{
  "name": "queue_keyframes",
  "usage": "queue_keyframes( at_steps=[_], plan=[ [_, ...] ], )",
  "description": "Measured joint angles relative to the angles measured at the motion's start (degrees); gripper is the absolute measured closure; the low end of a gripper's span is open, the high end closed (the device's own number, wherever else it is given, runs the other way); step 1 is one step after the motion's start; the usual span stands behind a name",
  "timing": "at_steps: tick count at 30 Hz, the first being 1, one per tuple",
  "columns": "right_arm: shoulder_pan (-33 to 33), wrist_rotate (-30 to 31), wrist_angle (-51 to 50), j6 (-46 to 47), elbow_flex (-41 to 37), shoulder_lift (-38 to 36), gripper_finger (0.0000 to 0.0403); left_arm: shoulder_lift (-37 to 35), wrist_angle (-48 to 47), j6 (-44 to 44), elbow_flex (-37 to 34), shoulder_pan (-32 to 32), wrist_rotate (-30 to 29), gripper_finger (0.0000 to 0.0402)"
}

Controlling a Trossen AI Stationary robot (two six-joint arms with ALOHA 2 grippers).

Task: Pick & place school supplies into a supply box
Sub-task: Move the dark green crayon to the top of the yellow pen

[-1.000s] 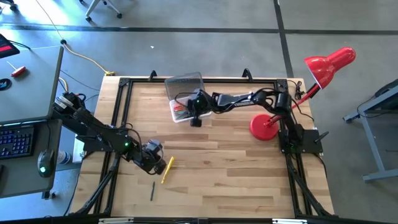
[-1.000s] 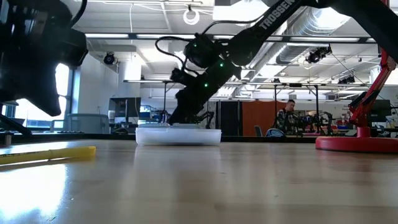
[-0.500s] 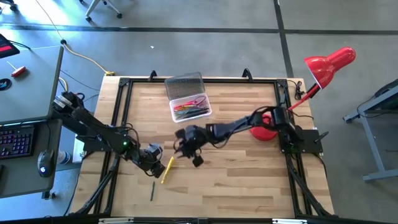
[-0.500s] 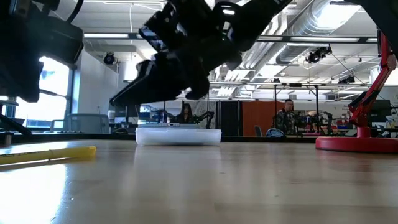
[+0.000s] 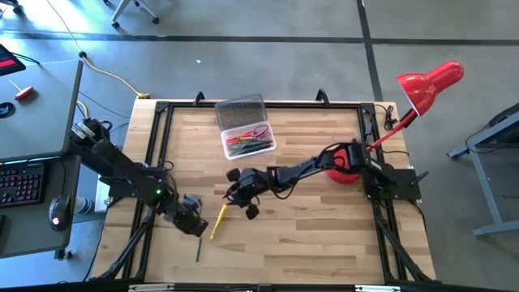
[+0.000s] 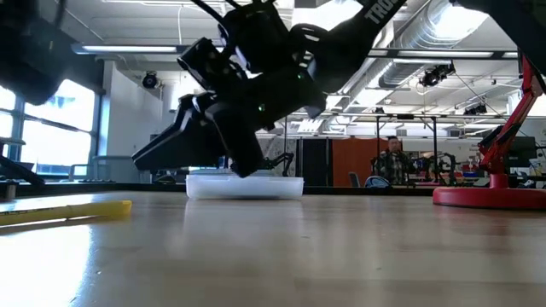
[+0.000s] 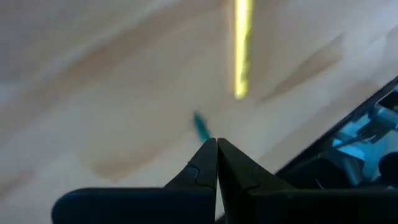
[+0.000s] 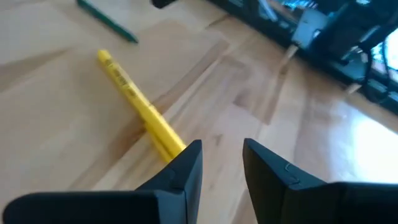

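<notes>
One bit of lettering shows: white capitals on the dark arm [image 6: 375,13] at the top of the low view, right of centre, cut by the frame edge. "TR" reads, the rest runs off. No other text is readable.

You had one yellow pencil [image 5: 218,221] and one thin dark-green pencil [image 5: 198,249] loose on wooden table [image 5: 308,235]; one clear plastic box [image 5: 248,141]; one red desk lamp [image 5: 422,91]; two dark arms.
</notes>
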Motion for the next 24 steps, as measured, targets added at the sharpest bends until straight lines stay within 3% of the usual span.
queue_keyframes(
  at_steps=[4, 7, 13, 19, 24],
  plan=[
    [-0.87, 0.05, 1.97, 0.42, 0.02, 0.00, 0.0308, 0.00, 0.00, -8.14, 0.00, -4.69, -0.15, 0.0362],
    [-1.32, 0.08, 1.85, 0.41, 0.02, 0.00, 0.0308, 0.02, 0.44, -10.47, 0.00, -8.04, -4.95, 0.0362],
    [-1.68, 0.07, 1.67, 0.42, 0.02, 0.00, 0.0308, 0.02, -0.75, -3.55, 0.00, -12.82, -17.84, 0.0362],
    [-1.68, 0.03, 0.95, 0.42, 0.02, 0.00, 0.0308, 0.11, 1.53, -2.51, 0.00, -12.96, -14.43, 0.0362],
    [-1.68, 0.01, 0.06, 0.53, 0.02, 0.00, 0.0308, 4.01, 7.04, -2.09, -0.02, -11.94, -15.60, 0.0362]
  ],
)
